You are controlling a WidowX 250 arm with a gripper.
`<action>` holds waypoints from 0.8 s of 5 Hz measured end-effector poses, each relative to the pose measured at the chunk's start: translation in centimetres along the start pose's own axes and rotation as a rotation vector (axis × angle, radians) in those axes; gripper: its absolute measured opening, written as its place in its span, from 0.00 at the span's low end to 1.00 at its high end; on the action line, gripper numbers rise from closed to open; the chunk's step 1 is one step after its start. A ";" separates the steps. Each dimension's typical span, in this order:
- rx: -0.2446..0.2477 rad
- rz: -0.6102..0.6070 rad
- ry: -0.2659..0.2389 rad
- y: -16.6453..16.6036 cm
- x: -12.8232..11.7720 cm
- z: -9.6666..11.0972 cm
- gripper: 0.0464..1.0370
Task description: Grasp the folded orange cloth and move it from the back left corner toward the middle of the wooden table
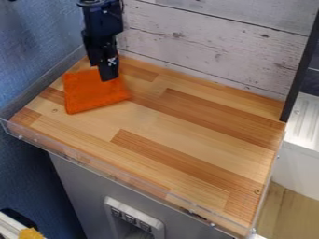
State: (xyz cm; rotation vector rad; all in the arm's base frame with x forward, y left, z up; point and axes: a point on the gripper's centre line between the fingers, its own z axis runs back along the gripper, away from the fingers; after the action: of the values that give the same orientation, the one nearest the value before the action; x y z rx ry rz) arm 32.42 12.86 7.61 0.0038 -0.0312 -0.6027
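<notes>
The black gripper point(103, 71) hangs down from the top left, over the back left part of the wooden tabletop point(187, 135). Its lower end overlaps the upper edge of an orange cloth point(90, 94), which lies spread out on the wood with its near corners pointing toward the front and right. Whether the gripper grips the cloth or merely stands over it cannot be told. Part of the cloth's back edge is hidden behind the gripper.
A low clear plastic edge point(112, 174) runs along the table's front. Behind stands a whitewashed plank wall point(205, 42), with a dark upright post point(301, 70) at its right end. A blue wall point(37, 46) borders the left; a white unit point(302, 149) stands at the right.
</notes>
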 end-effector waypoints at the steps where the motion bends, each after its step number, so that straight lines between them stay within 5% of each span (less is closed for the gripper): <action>1: 0.008 -0.090 -0.007 0.9 0.7 -0.3 0.96; 4: -0.040 -0.276 -0.016 2.0 2.0 -0.9 0.96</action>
State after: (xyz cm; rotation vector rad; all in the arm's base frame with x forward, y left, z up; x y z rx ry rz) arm 35.21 13.38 6.82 -0.0360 -0.0349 -0.8793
